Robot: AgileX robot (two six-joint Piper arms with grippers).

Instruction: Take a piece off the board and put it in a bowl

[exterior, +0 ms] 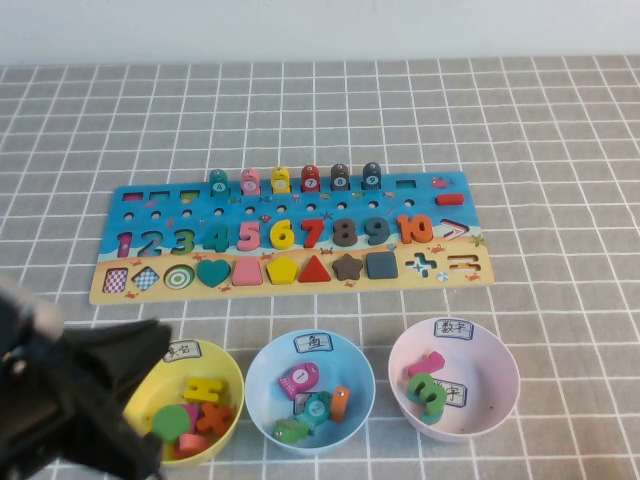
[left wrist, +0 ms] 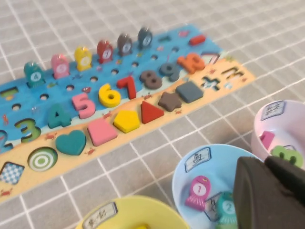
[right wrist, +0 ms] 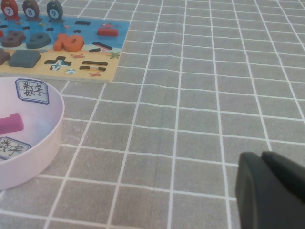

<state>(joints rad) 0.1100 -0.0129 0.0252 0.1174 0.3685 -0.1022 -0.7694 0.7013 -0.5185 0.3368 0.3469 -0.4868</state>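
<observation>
The board [exterior: 480,272] lies across the middle of the table with numbers, shapes and several fish pieces standing on pegs along its far edge. The light blue bowl [exterior: 262,385] stands in front of it, in the middle of three bowls. The olive-green fish piece [exterior: 290,430] lies inside it beside a pink fish, a teal fish and an orange piece. My left gripper [exterior: 155,340] is shut and empty, near the yellow bowl at the front left. In the left wrist view the bottom edge cuts off the olive piece. My right gripper [right wrist: 261,157] is shut and empty over bare cloth, out of the high view.
A yellow bowl [exterior: 228,375] with several pieces stands left of the blue one. A pale pink bowl [exterior: 500,370] with a green numeral and a pink piece stands to the right. A grey checked cloth covers the table.
</observation>
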